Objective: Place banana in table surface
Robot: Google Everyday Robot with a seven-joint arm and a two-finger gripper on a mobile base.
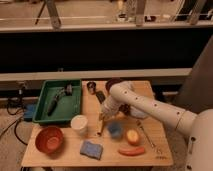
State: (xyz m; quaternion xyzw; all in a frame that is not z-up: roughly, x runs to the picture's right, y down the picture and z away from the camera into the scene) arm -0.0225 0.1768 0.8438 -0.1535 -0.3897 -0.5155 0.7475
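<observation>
My gripper (102, 119) hangs from the white arm that reaches in from the right, low over the table surface (150, 90) between the white cup (79, 124) and a small blue cup (115, 130). It is opening around the banana (99, 130), a slim pale-yellow piece that points down from the fingers toward the table's front. The banana's lower end is at or just above the wood; I cannot tell whether it touches.
A green tray (45, 111) holding dark utensils sits at the left. A red bowl (49, 139), a blue sponge (91, 149), an orange-red sausage-shaped item (131, 150) and a round yellow fruit (132, 136) lie along the front. A dark can (91, 87) stands at the back.
</observation>
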